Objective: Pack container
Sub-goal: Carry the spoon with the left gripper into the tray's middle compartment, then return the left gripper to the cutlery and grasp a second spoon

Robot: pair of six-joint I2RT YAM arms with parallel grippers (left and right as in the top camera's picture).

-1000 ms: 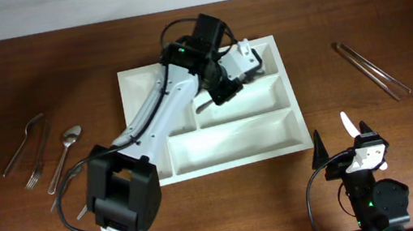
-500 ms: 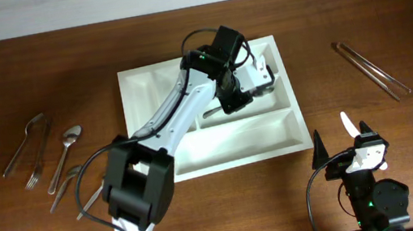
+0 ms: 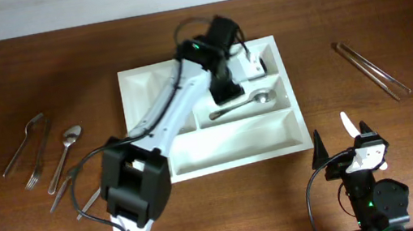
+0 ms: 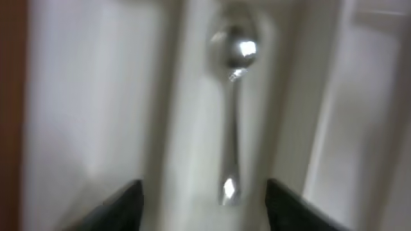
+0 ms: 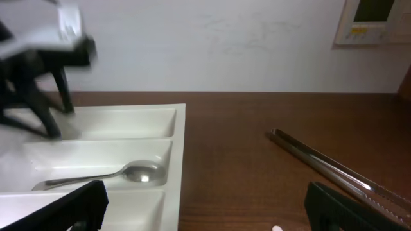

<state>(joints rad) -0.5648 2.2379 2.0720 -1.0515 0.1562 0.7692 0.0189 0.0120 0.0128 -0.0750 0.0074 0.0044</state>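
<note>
The container (image 3: 145,88), a white compartment tray, lies in the middle of the table. A metal spoon (image 3: 246,103) rests loose in its middle crosswise compartment. My left gripper (image 3: 224,91) hovers just above the spoon's handle end, open, with nothing between its fingers. In the blurred left wrist view the spoon (image 4: 232,96) lies on the tray floor (image 4: 96,102), and the left gripper (image 4: 204,196) has its dark fingertips spread on either side of the handle. My right gripper (image 3: 343,138) stands open near the front edge, right of the tray. The right wrist view shows the right gripper (image 5: 209,205), the spoon (image 5: 128,173) and the container (image 5: 180,135).
A fork, a spoon and three more pieces of cutlery lie on the wood left of the tray. Long metal tongs (image 3: 372,68) lie at the right, also seen as tongs (image 5: 327,167) in the right wrist view. A wall runs behind the table.
My left gripper went from shut on the spoon to open. The spoon now lies free in the middle compartment, and the gripper has pulled back a little. The right arm has not moved.
</note>
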